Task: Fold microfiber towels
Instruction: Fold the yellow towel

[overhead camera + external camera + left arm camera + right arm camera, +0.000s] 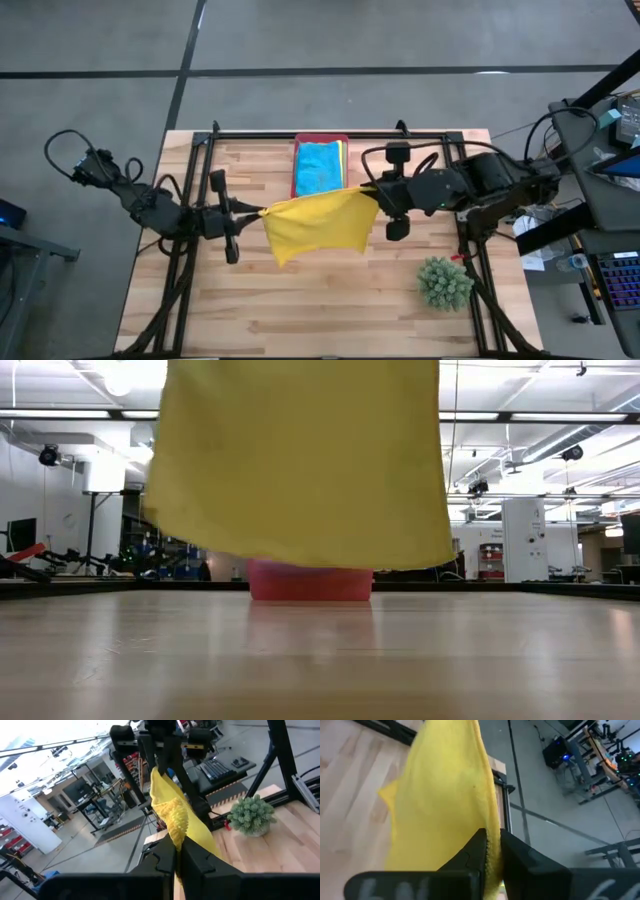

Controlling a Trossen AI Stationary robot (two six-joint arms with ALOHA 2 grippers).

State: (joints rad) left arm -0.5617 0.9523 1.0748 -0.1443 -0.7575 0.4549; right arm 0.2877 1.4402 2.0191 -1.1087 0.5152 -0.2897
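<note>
A yellow towel (318, 226) hangs spread between my two grippers above the middle of the table. My left gripper (252, 212) is shut on its left top corner. My right gripper (372, 190) is shut on its right top corner. In the low view the yellow towel (300, 460) hangs clear of the tabletop. A turquoise blue towel (318, 167) lies on top of other towels in the pink tray (322, 139) at the far edge. My left gripper pinches the towel's left top corner (176, 840) between its two fingers, coming level from the table's left. The cloth runs from there up to the other gripper and hangs below, clear of the table. My right gripper pinches the towel's right top corner (492, 845) between its two fingers, coming angled downward from the table's right. The towel hangs below its top edge, lifted clear.
A spiky green plant (444, 282) stands on the table near the right front. The pink tray (310, 582) shows behind the hanging towel in the low view. Black frame rails run along the table's left, right and far sides.
</note>
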